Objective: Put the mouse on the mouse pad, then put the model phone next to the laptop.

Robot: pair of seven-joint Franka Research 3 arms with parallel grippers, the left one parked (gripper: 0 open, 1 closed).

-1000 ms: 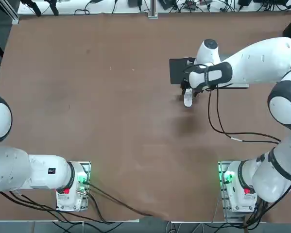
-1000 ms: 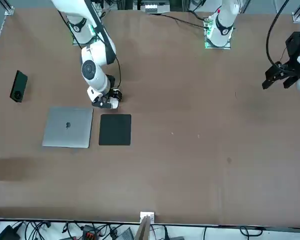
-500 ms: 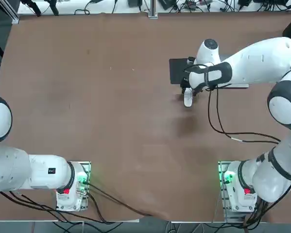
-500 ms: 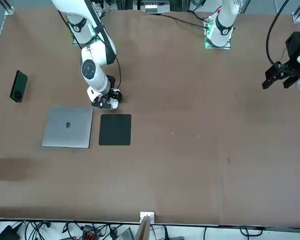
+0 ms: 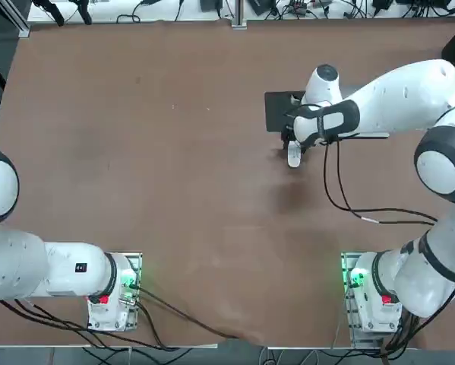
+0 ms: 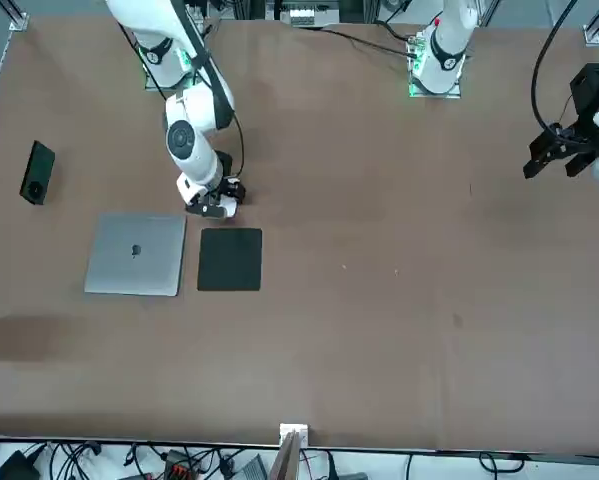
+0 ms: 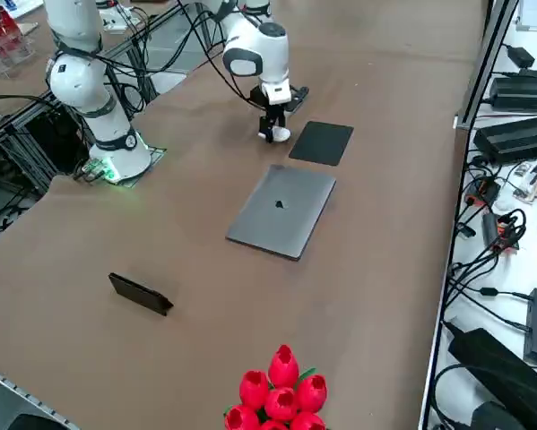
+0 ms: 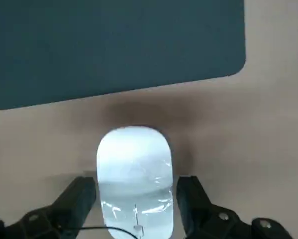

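Mouse (image 8: 134, 179): white and glossy, it lies on the bare table right between our fingers, just short of the pad and not on it.
Claw state: our right gripper (image 8: 137, 199) stands wide, one dark finger (image 8: 78, 200) on each long side of the mouse; in the wrist view a thin gap seems to remain on both sides, so we judge nothing is gripped yet.
Claw place: low over the table beside the near edge of the pad, pointing downward, as the side view shows (image 7: 272, 125).
Step in hand: we judge this to be the closing on the mouse, the first half of the task.
How to close well: we should keep the mouse centred between the pads and squeeze across its narrow width; the shell is smooth and curved, so a grip set too high could slip off it.
How to lift well: only clear of the table, then level, since the pad is a flat mat and needs little height.
Mouse pad (image 8: 114, 45): matte and dark, just beyond the fingertips past the mouse; we would set the mouse toward its middle, not its edge.
Laptop (image 6: 136, 254): silver, lid shut, farther out, just beside the pad on its other side from us; we should not sweep over it carelessly.
Model phone (image 6: 37, 172): dark slab well apart from the claw, out past the laptop; it waits for the second step.
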